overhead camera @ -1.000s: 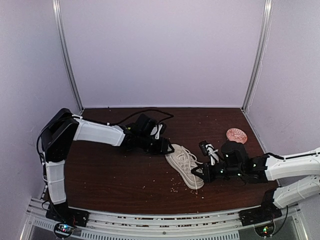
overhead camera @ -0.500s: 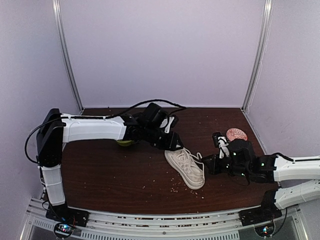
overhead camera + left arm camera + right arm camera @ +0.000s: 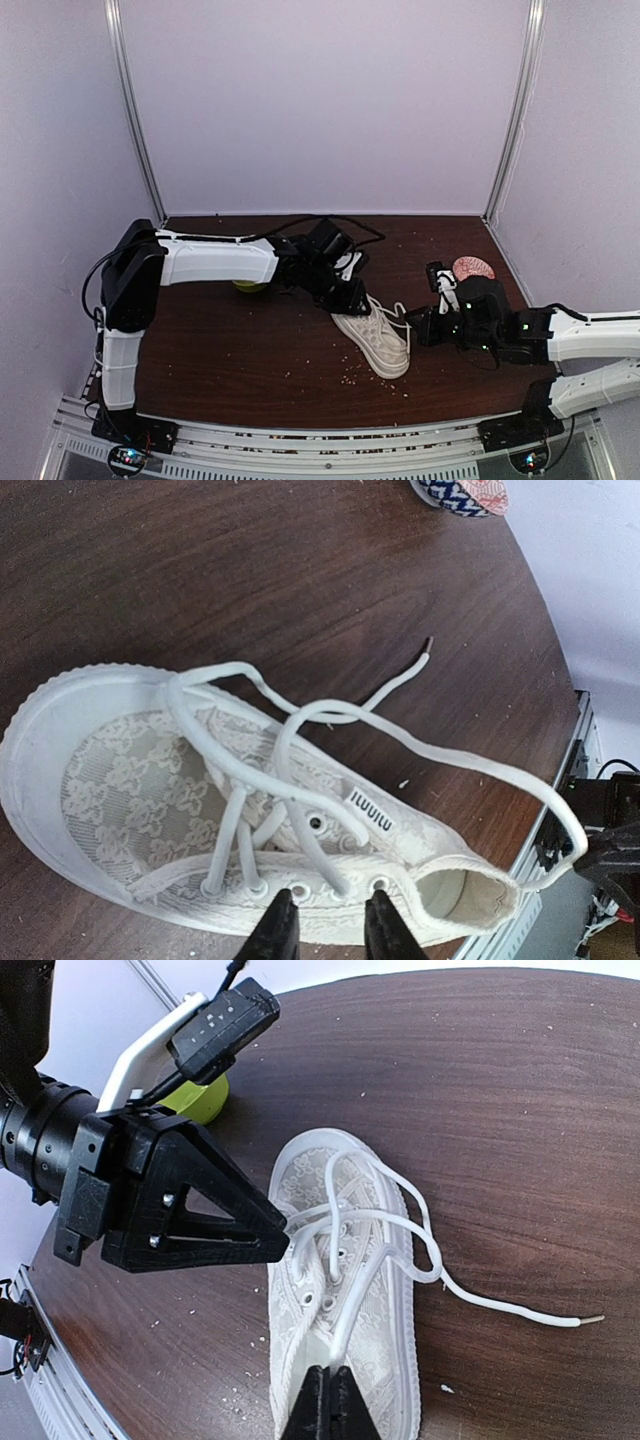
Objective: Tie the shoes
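Observation:
The off-white sneaker (image 3: 378,340) lies on the brown table, its white laces loose and crossed over the tongue. My left gripper (image 3: 355,300) is mostly shut; in the left wrist view (image 3: 328,928) its tips sit over the eyelet row on the shoe's side (image 3: 130,780), holding nothing. My right gripper (image 3: 412,325) is shut on a lace; in the right wrist view (image 3: 335,1372) the lace (image 3: 365,1300) runs from the eyelets into its closed tips above the shoe (image 3: 392,1360). The other lace end (image 3: 590,1318) lies free on the table.
A green bowl (image 3: 247,286) sits behind the left arm. A pink patterned bowl (image 3: 473,268) stands at the back right. Small crumbs (image 3: 350,375) are scattered near the shoe. The left gripper's black fingers (image 3: 190,1210) fill the left of the right wrist view.
My left gripper has moved right and nearer, from the shoe's far end further over the shoe. My right gripper has moved back and right from the shoe, drawing a lace out.

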`<action>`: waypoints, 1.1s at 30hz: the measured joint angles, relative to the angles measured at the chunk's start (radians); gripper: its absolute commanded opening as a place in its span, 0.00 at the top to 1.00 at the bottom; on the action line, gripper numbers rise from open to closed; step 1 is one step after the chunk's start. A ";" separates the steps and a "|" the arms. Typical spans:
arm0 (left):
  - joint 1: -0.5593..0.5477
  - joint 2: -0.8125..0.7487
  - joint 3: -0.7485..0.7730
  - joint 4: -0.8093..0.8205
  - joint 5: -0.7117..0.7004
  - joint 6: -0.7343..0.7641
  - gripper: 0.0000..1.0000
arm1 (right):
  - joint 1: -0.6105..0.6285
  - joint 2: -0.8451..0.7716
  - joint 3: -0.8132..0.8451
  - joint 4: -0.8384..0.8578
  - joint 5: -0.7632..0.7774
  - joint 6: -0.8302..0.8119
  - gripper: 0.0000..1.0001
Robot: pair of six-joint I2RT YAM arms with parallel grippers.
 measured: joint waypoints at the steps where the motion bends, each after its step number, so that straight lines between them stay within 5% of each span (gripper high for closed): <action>1: 0.000 0.005 0.006 -0.003 0.003 0.000 0.74 | 0.000 0.000 0.000 0.000 0.000 0.000 1.00; 33: 0.000 0.128 0.145 -0.051 0.018 0.000 0.73 | 0.000 0.008 0.000 0.011 0.000 0.009 1.00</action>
